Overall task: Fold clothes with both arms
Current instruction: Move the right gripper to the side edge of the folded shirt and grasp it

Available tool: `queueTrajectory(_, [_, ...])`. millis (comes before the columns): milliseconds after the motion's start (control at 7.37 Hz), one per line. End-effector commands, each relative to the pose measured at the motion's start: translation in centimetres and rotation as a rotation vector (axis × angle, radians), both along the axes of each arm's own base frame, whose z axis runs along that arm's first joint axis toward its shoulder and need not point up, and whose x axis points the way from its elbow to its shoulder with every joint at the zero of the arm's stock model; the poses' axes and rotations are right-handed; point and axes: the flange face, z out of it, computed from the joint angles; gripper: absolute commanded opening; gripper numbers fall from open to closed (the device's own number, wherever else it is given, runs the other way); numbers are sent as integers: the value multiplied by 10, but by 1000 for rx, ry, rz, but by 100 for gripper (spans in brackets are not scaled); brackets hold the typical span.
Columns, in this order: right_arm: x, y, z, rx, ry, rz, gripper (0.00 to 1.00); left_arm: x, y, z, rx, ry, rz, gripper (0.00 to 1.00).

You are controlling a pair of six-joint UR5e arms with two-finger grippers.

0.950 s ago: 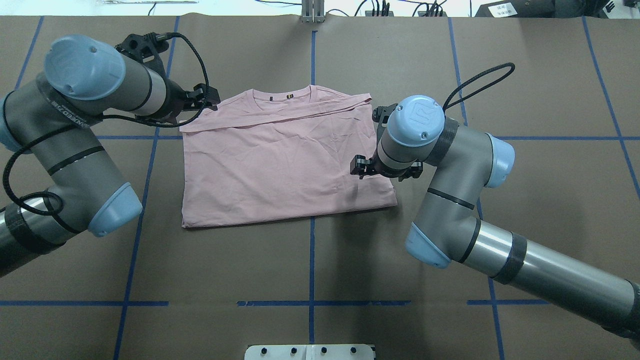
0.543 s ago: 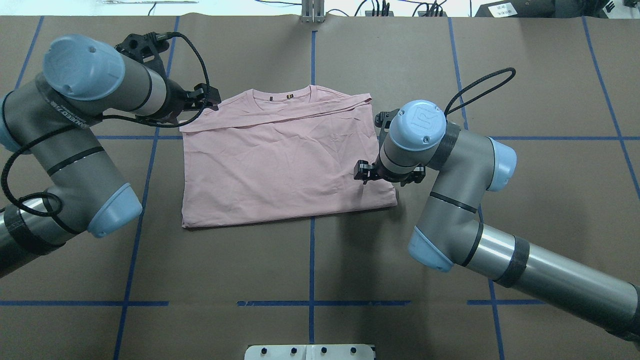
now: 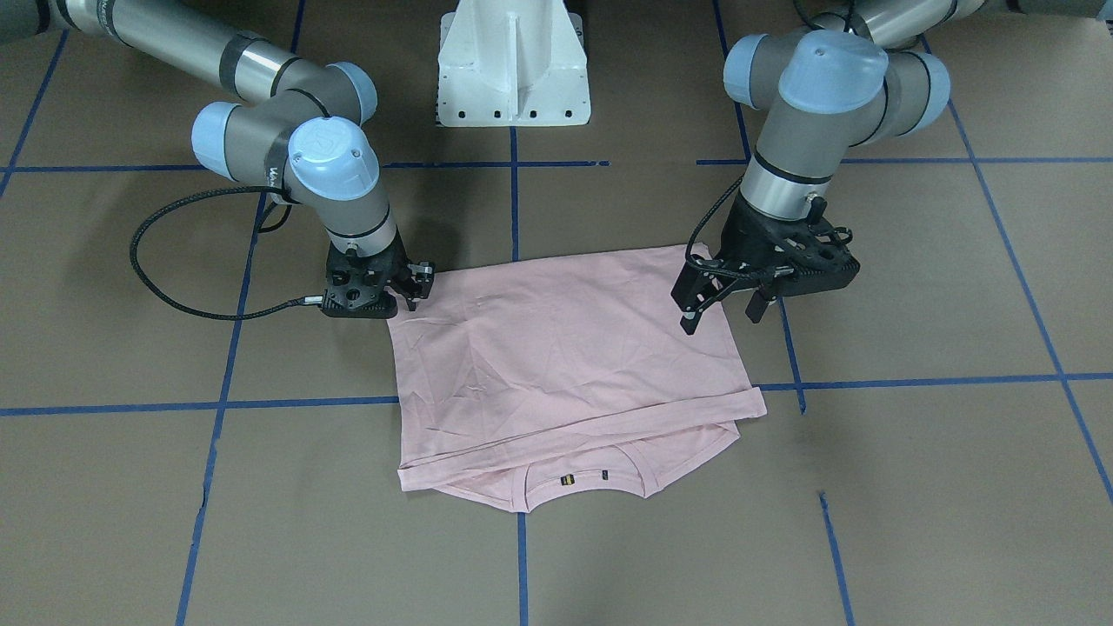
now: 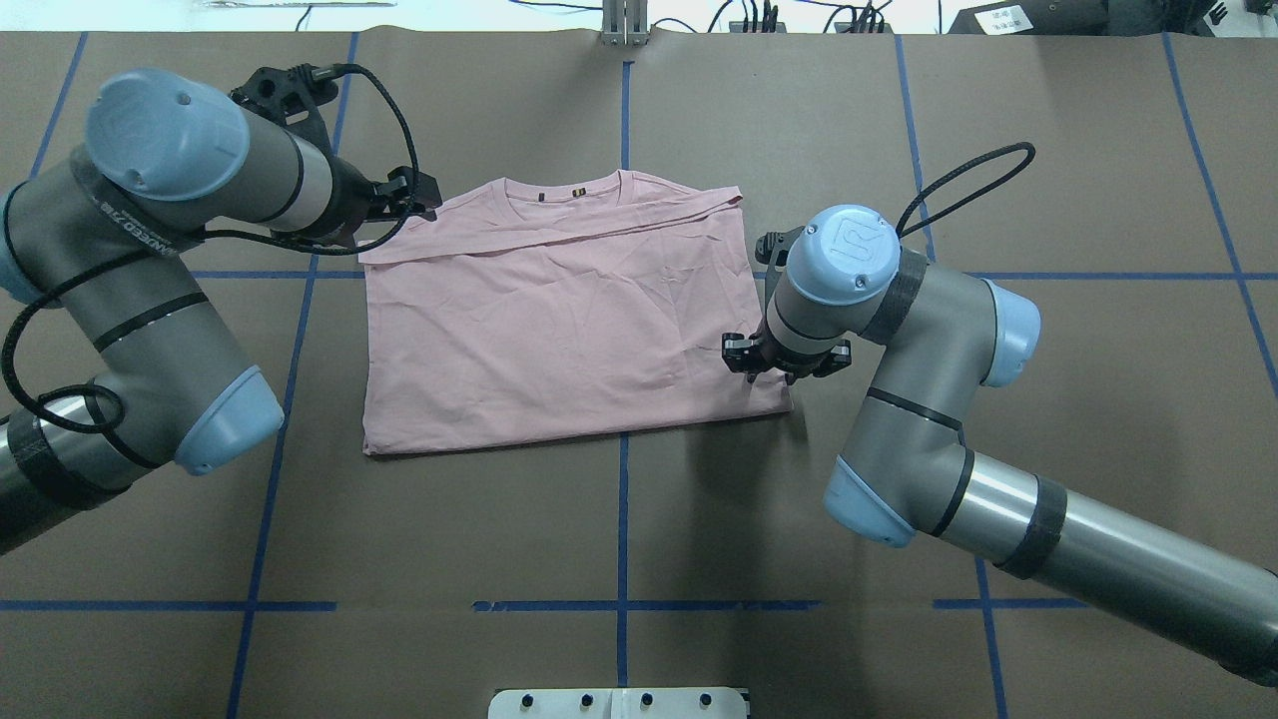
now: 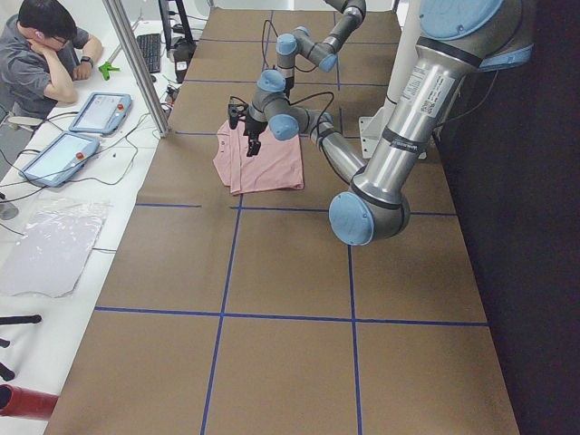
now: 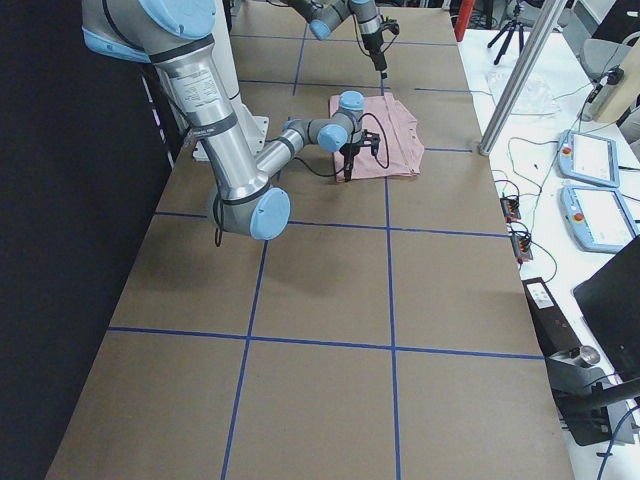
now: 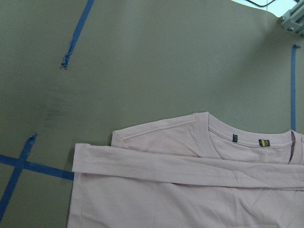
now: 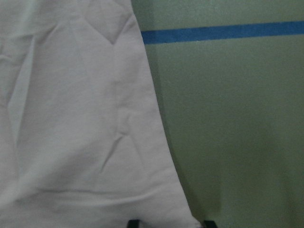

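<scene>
The brown paper-covered table (image 4: 619,519), marked with a grid of blue tape, held everything. The left arm (image 4: 150,250) reached in toward the far left corner of the cloth, and the right arm (image 4: 919,399) bent down at its near right corner. The pink T-shirt (image 4: 559,330) lay flat at the table's middle, plain side up and folded into a rough rectangle, its hem lying across just below the neckline. The left gripper (image 3: 723,315) hung above the shirt's edge with its fingers spread. The right gripper (image 3: 416,294) sat low at the corner, its fingers also apart, gripping nothing. A small label (image 7: 263,142) showed inside the collar.
</scene>
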Motion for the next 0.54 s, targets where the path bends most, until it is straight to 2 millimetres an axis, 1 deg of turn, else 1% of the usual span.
queueTrajectory(0, [1,3,2,-5,-1,-6,3,0,0,1,0,-1,1,100])
queueTrajectory(136, [2,2,2,-6,1,-4,0,1,-1,1,-1,-2,1,100])
queueTrajectory(271, [2,3,6,-11,7,-6,0,0,0,1,0,-1,1,100])
queueTrajectory(407, [4,5,3,-13,11,-6,0,0,0,1,0,-1,1,100])
